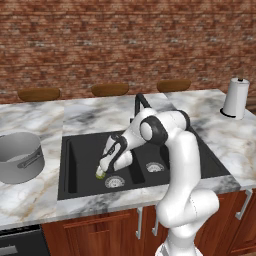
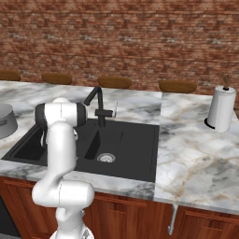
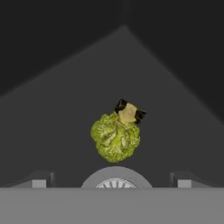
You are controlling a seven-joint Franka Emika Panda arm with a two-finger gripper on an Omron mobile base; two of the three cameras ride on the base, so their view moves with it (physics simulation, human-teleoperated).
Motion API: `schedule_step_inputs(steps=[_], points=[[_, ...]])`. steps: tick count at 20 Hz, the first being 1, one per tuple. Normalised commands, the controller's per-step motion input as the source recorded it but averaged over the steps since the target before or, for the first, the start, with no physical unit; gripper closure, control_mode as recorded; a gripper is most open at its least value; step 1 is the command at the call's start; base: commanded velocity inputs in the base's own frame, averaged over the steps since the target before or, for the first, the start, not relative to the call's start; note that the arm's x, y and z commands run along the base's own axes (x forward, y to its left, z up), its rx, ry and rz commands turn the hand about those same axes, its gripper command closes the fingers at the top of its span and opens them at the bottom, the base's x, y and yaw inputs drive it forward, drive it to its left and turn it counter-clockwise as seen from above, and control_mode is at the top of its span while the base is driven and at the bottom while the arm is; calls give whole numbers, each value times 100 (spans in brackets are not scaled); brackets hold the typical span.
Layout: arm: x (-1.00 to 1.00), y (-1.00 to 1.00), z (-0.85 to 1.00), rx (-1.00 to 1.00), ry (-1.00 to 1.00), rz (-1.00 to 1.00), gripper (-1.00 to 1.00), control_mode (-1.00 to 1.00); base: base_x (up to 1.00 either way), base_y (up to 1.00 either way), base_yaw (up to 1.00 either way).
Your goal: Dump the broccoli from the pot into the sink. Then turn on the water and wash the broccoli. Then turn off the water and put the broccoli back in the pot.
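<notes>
The broccoli (image 3: 116,136), a small yellow-green floret with a pale stalk, lies on the floor of the larger basin of the black sink (image 1: 75,155), beside its round silver drain (image 1: 115,181). My gripper (image 1: 103,167) reaches down into that basin and hovers just above the broccoli (image 1: 100,175). In the hand view the gripper (image 3: 111,183) is open, its fingertips (image 3: 40,182) standing wide apart on either side, and the floret is a little ahead of them, untouched. The grey metal pot (image 1: 20,157) stands upright on the counter left of the sink (image 2: 135,149).
A black faucet (image 1: 140,102) rises behind the sink, between the two basins. A paper towel roll (image 1: 235,97) stands at the right end of the marble counter. Brown wooden rounds (image 1: 39,94) line the far edge. The smaller basin has its own drain (image 2: 106,158).
</notes>
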Motion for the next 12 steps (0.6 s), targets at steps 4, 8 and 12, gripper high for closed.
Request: schedule_step_inputs(steps=[4,8,12], points=[[18,10,-20,0,0,0,-100,-100,0,0,0],[10,17,-20,0,0,0,-100,-100,0,0,0],[0,19,-18,0,0,0,-100,-100,0,0,0]])
